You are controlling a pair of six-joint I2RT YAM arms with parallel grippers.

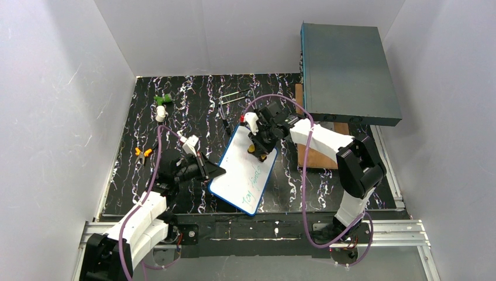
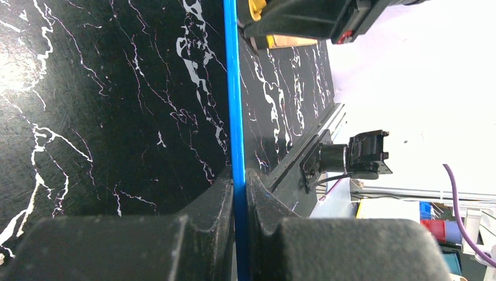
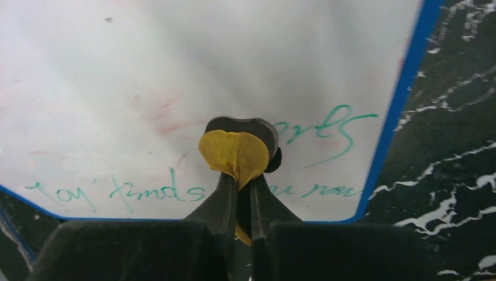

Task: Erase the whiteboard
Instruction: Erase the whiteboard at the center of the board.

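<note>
You're at the wiping step, I judge: left pincer [image 2: 238, 178] clamps the whiteboard [image 1: 243, 172] edge mid-table [image 1: 175, 111], right pincer [image 3: 238, 182] pinches a yellow pad [image 3: 234, 153] on it; next, sweep across the green writing [image 3: 158, 190].

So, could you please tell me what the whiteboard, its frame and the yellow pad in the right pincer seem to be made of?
Whiteboard: smooth white face, probably a coated sheet, since faint red smears sit on its surface.
Frame: plain blue with rounded corners, likely plastic.
Pad: soft and matte yellow, creased where the right pincer pinches it, perhaps cloth or foam.
</note>
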